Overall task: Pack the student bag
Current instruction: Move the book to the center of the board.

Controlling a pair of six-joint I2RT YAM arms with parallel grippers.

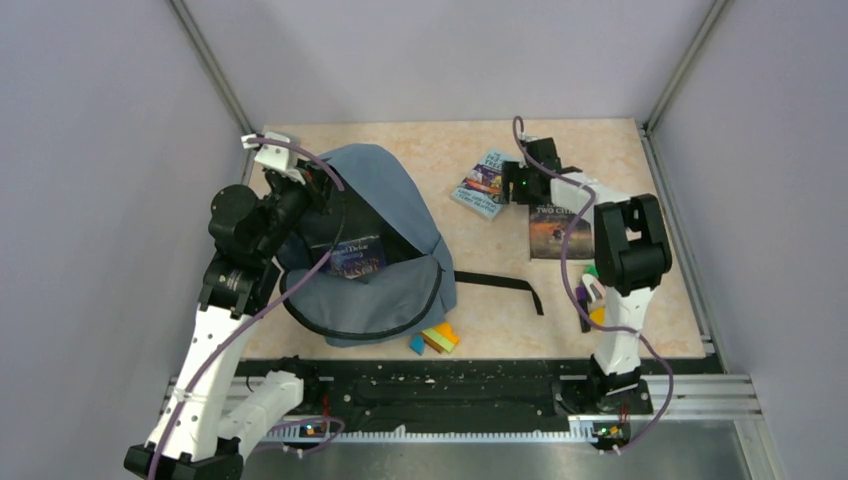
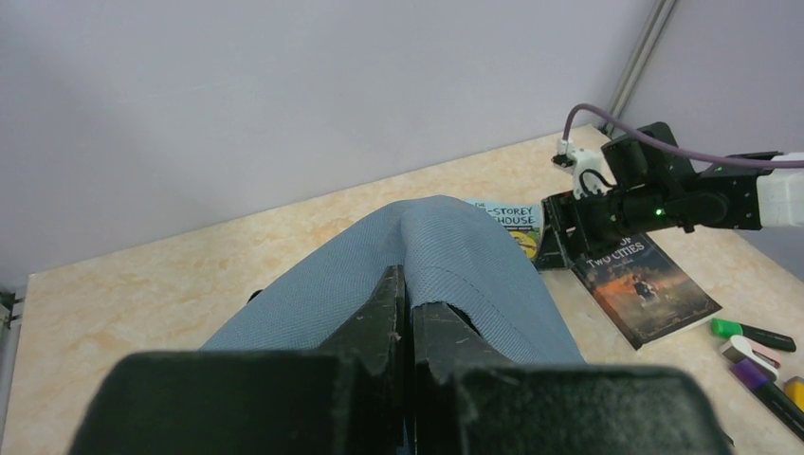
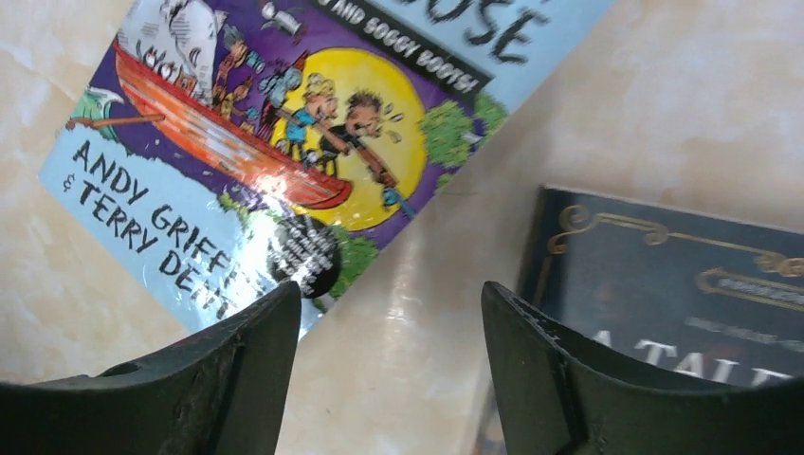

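The slate-blue student bag (image 1: 385, 190) lies open at the table's left, with a dark book (image 1: 352, 258) showing in its mouth. My left gripper (image 1: 318, 182) is at the bag's upper left edge, shut on a raised fold of its fabric (image 2: 455, 251); the fingertips (image 2: 391, 284) pinch the cloth. My right gripper (image 1: 512, 186) is low over the table at the far middle. It stands open (image 3: 391, 294) with bare tabletop between its fingers. A colourful cartoon book (image 3: 284, 123) is on its left and a dark "Two Cities" book (image 3: 664, 284) on its right.
A black strap (image 1: 500, 283) trails right from the bag. Coloured blocks (image 1: 435, 340) lie at the bag's near edge. Highlighters and markers (image 1: 590, 300) lie beside the right arm, also seen in the left wrist view (image 2: 754, 334). Grey walls enclose the table.
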